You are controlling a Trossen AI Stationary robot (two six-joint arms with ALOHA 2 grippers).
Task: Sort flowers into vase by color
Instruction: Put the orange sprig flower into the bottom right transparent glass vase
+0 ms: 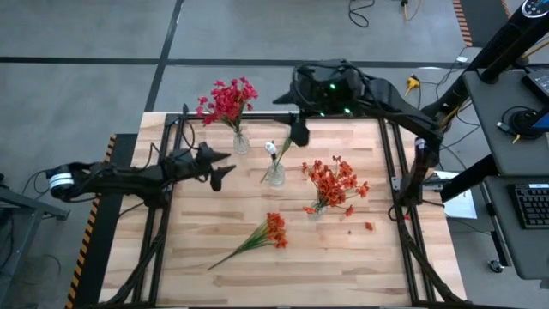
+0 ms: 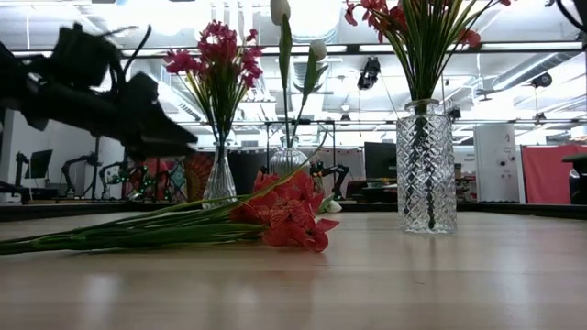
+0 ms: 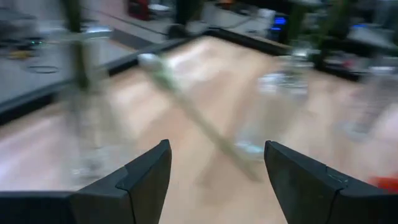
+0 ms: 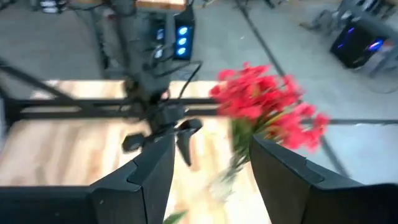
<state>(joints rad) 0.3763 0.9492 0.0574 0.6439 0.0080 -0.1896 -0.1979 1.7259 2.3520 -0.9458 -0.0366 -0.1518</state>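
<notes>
High view: the left gripper (image 1: 225, 167) hovers with fingers spread and empty, just left of the middle vase (image 1: 275, 174) holding white buds (image 1: 270, 148). Crimson flowers (image 1: 227, 99) and orange-red flowers (image 1: 336, 183) stand in their own vases — one orange-red bunch (image 1: 273, 230) lies flat on the table (image 1: 189, 257). The right gripper (image 1: 298, 130) hangs behind the middle vase, open, nothing between its fingers.

Overhead looks straight down, low looks level across the table (image 1: 343, 257); both share it.
</notes>
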